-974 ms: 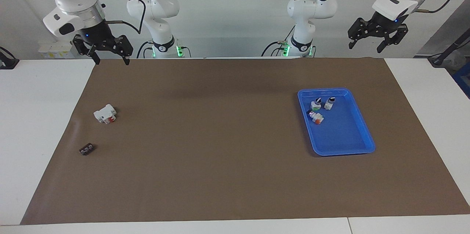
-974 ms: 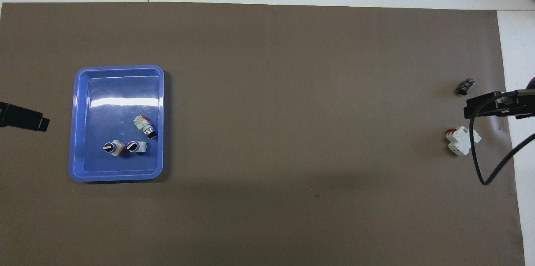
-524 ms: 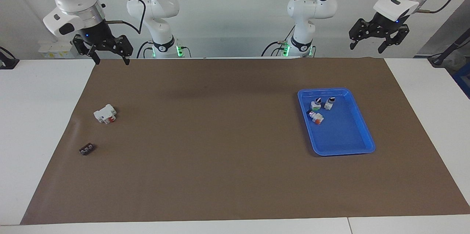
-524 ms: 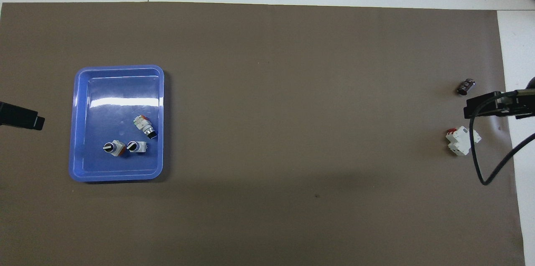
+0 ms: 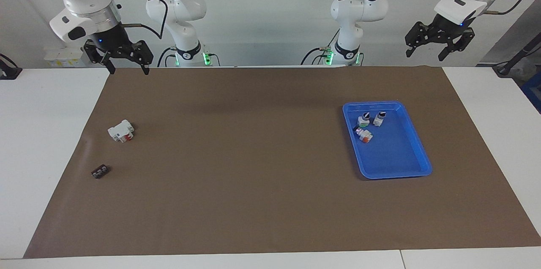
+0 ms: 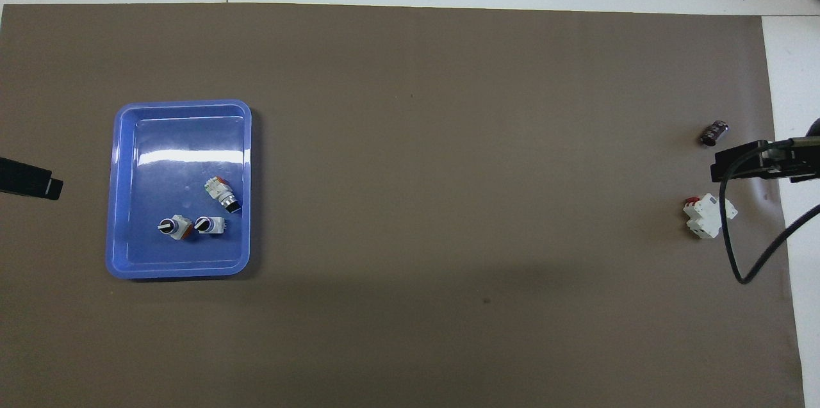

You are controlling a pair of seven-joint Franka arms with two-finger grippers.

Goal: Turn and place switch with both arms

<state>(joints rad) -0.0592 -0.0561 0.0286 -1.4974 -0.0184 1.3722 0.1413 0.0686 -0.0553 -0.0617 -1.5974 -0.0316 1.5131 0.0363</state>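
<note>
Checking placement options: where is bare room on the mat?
The brown mat lies bare between the blue tray and the white block. The three switches crowd the tray's end nearer the robots; its farther part is bare.

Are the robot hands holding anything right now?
No, nothing. The left gripper and right gripper both hang open and empty. All three switches lie in the blue tray.

Robotics lab, two white arms (image 5: 84, 3) bench-mounted, brown mat (image 5: 253, 176), bare white wall
</note>
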